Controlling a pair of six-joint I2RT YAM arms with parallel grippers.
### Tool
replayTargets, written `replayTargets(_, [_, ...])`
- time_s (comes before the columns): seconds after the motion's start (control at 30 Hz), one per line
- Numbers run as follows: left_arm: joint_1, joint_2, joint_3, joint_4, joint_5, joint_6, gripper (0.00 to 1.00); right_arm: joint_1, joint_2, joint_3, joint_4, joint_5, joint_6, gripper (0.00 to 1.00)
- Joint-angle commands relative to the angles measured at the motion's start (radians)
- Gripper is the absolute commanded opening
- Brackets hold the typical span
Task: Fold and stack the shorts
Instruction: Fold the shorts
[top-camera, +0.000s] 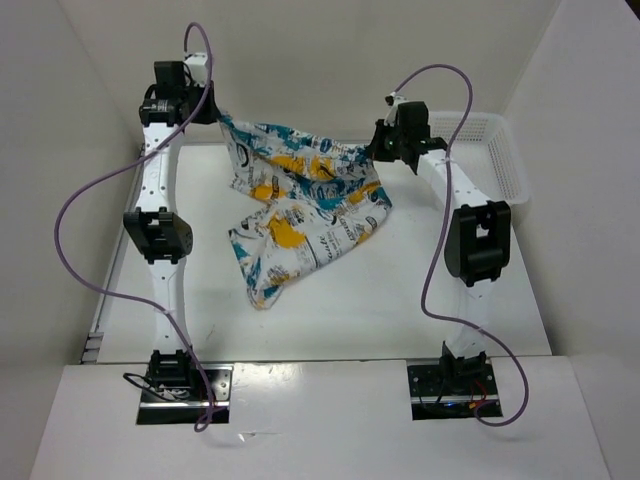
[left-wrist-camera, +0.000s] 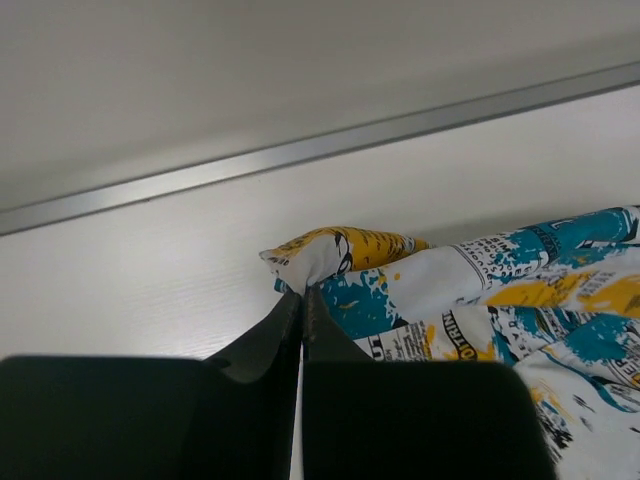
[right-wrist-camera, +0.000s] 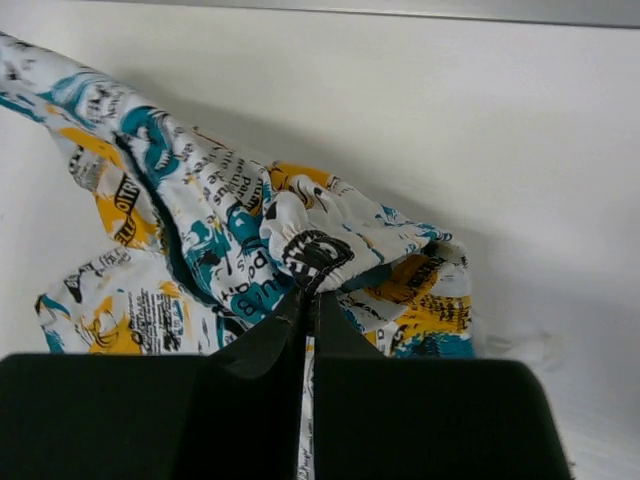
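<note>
The shorts (top-camera: 300, 205), white with teal, yellow and black print, hang stretched between both grippers over the far middle of the table, their lower part sagging onto the table at the front left. My left gripper (top-camera: 215, 112) is shut on one top corner of the shorts (left-wrist-camera: 330, 255) at the far left. My right gripper (top-camera: 381, 150) is shut on the gathered waistband (right-wrist-camera: 315, 255) at the far right. Both pairs of jaws are pressed together with cloth pinched at the tips.
A white plastic mesh basket (top-camera: 495, 150) stands at the far right, just behind the right arm. White walls close in the table on the left, back and right. A metal strip (left-wrist-camera: 320, 150) runs along the foot of the back wall.
</note>
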Motion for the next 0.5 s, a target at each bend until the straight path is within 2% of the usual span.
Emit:
replayTargets(0.0, [0.003,-0.009,0.148,0.001,0.023,0.022,0.0,-0.007,0.011,0.127,0.063,0.041,-0.04,0.0])
replayTargets(0.13, [0.003,-0.009,0.316,-0.109,0.011,0.022,0.0,-0.007,0.025,0.159,0.063,0.081,-0.08,0.0])
replayTargets(0.17, [-0.006,-0.021,0.347,-0.188,0.011,0.022,0.0,-0.016,0.025,0.159,0.063,0.081,-0.095,0.0])
replayTargets(0.23, [-0.006,-0.062,0.336,-0.269,0.011,0.022,0.0,-0.027,-0.009,0.126,0.063,0.081,-0.139,0.0])
replayTargets(0.27, [-0.006,-0.062,0.335,-0.387,0.02,0.022,0.0,-0.027,-0.023,0.107,0.05,0.069,-0.156,0.0])
replayTargets(0.33, [-0.006,-0.076,0.36,-0.512,0.066,0.022,0.0,-0.036,-0.053,0.046,0.028,0.032,-0.196,0.0])
replayTargets(0.37, [-0.006,-0.132,0.132,-0.504,0.036,0.022,0.0,-0.047,-0.09,0.02,0.016,-0.02,-0.248,0.0])
replayTargets(0.4, [0.003,-0.195,-0.02,-0.504,0.077,0.022,0.0,-0.047,-0.11,-0.003,-0.015,-0.041,-0.271,0.0])
replayTargets(0.43, [0.003,-0.325,-0.168,-0.482,0.13,0.022,0.0,-0.047,-0.128,-0.053,-0.029,-0.058,-0.293,0.0])
replayTargets(0.47, [-0.017,-0.393,-0.317,-0.414,0.131,0.022,0.0,-0.058,-0.17,-0.081,-0.038,-0.077,-0.325,0.0])
